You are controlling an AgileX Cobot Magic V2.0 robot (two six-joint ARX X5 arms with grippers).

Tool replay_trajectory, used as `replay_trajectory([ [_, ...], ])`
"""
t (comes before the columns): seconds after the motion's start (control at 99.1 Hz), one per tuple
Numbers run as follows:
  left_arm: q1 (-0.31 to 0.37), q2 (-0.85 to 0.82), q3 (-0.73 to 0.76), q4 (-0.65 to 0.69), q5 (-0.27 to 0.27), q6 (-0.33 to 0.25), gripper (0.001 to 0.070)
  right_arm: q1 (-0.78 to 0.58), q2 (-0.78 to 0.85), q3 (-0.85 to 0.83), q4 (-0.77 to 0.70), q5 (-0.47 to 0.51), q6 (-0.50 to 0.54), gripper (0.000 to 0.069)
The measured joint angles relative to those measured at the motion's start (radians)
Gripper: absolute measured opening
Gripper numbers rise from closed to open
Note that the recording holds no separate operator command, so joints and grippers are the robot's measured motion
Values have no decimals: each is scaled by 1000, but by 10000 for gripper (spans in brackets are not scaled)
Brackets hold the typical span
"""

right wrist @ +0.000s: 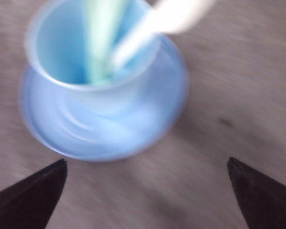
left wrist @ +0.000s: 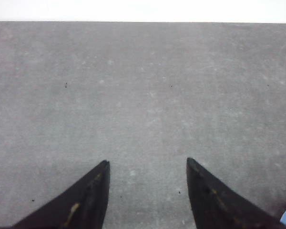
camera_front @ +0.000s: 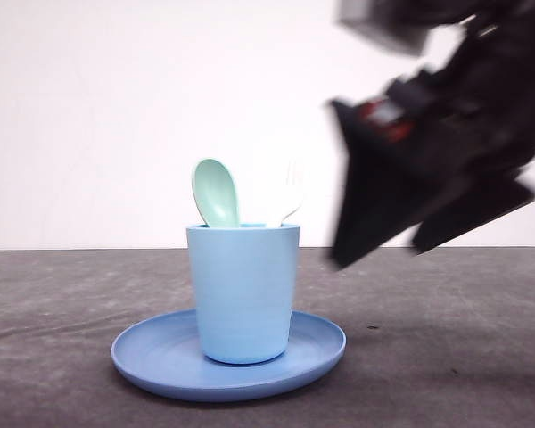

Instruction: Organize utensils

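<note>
The cup (camera_front: 242, 292) stands on the plate (camera_front: 152, 349), low and centre in the front view. Spoon (camera_front: 217, 192) and fork (camera_front: 288, 198) stand in the cup (spoon left, fork right). The right gripper (camera_front: 379, 254) hangs upper right, apart.

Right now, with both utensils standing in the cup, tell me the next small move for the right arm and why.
Probably just draw the right gripper up and away. Its fingers are wide open with nothing between them, and the spoon and fork both stand in the cup on the plate, so nothing looks left to sort. The left gripper sits open over bare table.
</note>
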Motion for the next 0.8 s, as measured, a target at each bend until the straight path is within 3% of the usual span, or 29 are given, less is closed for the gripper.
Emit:
replay_trajectory([
  [0.192, 0, 0, 0, 0, 0, 0, 304, -195, -188, 24, -166, 34, 13, 679],
  [0.474, 0, 0, 0, 0, 0, 0, 304, -498, -327, 165, -364, -23, 29, 679],
  [0.797, 0, 0, 0, -19, 0, 0, 304, -603, -322, 244, -480, -118, 30, 679],
])
